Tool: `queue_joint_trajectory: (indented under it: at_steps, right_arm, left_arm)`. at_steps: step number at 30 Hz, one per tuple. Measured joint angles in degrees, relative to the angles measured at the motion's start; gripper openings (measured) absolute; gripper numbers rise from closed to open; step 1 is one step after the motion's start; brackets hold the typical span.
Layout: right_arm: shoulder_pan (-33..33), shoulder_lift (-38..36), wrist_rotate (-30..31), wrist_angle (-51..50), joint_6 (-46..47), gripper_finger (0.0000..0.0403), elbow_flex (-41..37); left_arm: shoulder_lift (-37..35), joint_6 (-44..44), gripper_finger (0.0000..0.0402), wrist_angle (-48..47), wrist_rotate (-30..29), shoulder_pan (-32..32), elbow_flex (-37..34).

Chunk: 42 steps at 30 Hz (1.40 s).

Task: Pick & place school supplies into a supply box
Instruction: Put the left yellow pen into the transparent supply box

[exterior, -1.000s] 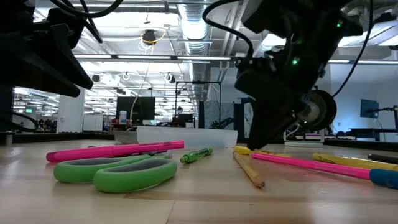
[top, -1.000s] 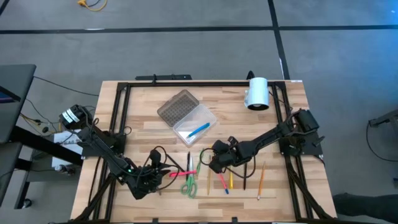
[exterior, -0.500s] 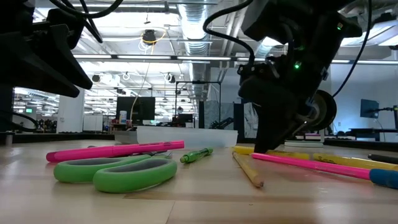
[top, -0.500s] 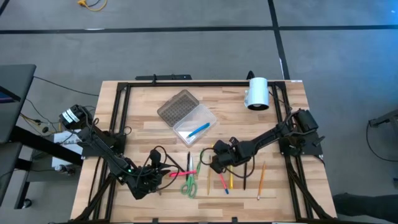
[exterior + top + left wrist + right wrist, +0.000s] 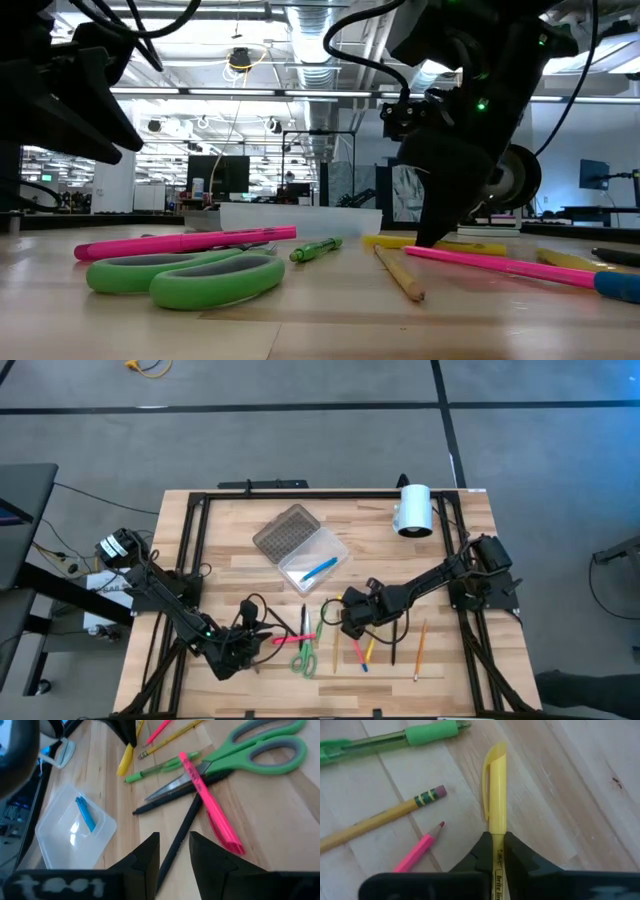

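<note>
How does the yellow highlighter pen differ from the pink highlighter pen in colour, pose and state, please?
The yellow highlighter pen is clamped between the right end effector's fingers; the pink highlighter pen lies free on the wooden table. The pink one rests across the green-handled scissors' blades; the yellow one touches no other supply. Both are capped highlighters outside the supply box.

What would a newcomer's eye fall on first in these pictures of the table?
Probably the right gripper, shut on a yellow highlighter at the table's front middle, among scattered pens and pencils. Next, the green-handled scissors with a pink highlighter lying across their blades, just ahead of the left gripper. Behind them, the open supply box holds one blue pen.
</note>
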Motion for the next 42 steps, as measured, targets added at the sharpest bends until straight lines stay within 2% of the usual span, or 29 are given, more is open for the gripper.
queue_joint_trajectory:
  at_steps: [5,9,13,20,31,37,42]
  right_arm:
    - [0.0,0.1,0.4,0.0,-2.9,0.0029,0.0]
    - [0.0,0.1,0.9,0.2,-5.8,0.0013,-0.1]
    - [0.0,0.1,0.3,0.2,-7.5,0.0011,-0.1]
    - [-0.1,0.1,-0.1,0.2,-7.6,0.0049,-0.2]
    - [-2.4,0.1,-3.9,0.3,-8.4,0.0053,-0.2]
    - [-3.7,0.0,-6.2,0.5,-11.1,0.0048,-0.2]
    - [-4.2,-0.1,-6.3,0.7,-13.5,0.0017,-0.1]
  left_arm:
    - [0.0,-6.2,0.0096,-3.3,0.8,0.0,0.0]
    - [0.0,-9.0,0.0096,-3.9,2.4,0.0,0.0]
    - [0.0,-9.5,0.0096,-3.9,2.5,0.0,0.0]
    - [0.0,-9.2,0.0096,-4.3,2.5,0.0,0.0]
    - [0.0,-8.8,0.0096,-6.7,2.3,0.0,0.0]
    - [0.0,-7.9,0.0096,-6.8,2.1,0.0,0.0]
    - [0.0,-8.5,0.0096,-7.8,2.0,0.0,0.0]
